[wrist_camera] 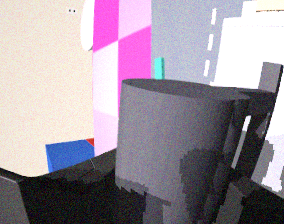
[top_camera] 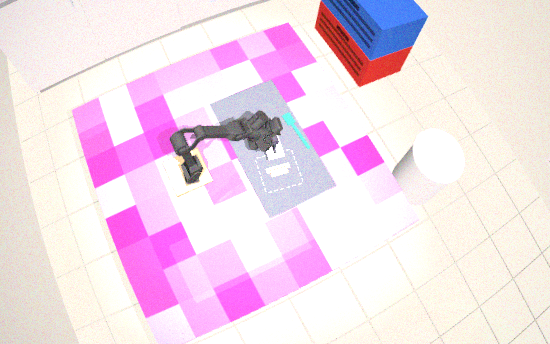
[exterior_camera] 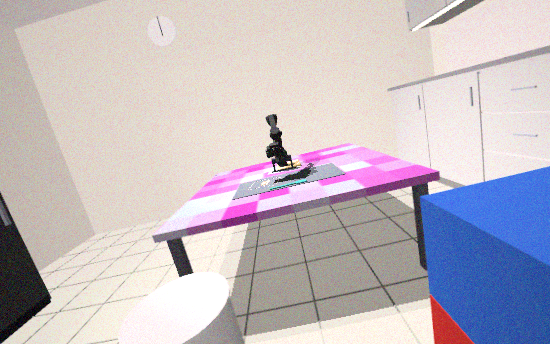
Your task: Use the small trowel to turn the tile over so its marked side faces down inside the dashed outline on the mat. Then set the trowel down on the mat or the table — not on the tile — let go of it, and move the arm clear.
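Plainly, one turquoise tool (top_camera: pixel 297 131) (exterior_camera: pixel 290 185) (wrist_camera: pixel 159 69) lies on one mat (top_camera: pixel 315 175) (exterior_camera: pixel 327 171) (wrist_camera: pixel 180 40).

Mat (top_camera: pixel 305 185) (exterior_camera: pixel 327 172) (wrist_camera: pixel 178 25) on table (top_camera: pixel 210 220) (exterior_camera: pixel 390 172) (wrist_camera: pixel 105 75); dashed outline (top_camera: pixel 269 192) (wrist_camera: pixel 210 42) on mat; long-handled tool (top_camera: pixel 298 131) (exterior_camera: pixel 290 185) (wrist_camera: pixel 159 68) along mat's edge.

Blue box (top_camera: pixel 397 32) (exterior_camera: pixel 510 215) (wrist_camera: pixel 68 156) atop red box (top_camera: pixel 382 67) (exterior_camera: pixel 445 320), white cylinder (top_camera: pixel 437 157) (exterior_camera: pixel 185 310), round wall clock (exterior_camera: pixel 162 31)

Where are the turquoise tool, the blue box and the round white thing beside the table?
Turquoise tool (top_camera: pixel 300 134) (exterior_camera: pixel 290 185) (wrist_camera: pixel 159 69): top, exterior, wrist; its handle.
Blue box (top_camera: pixel 399 36) (exterior_camera: pixel 500 220) (wrist_camera: pixel 68 156): same views; its side, top, surface.
Round white thing (top_camera: pixel 438 156) (exterior_camera: pixel 185 305): top, exterior; its top.
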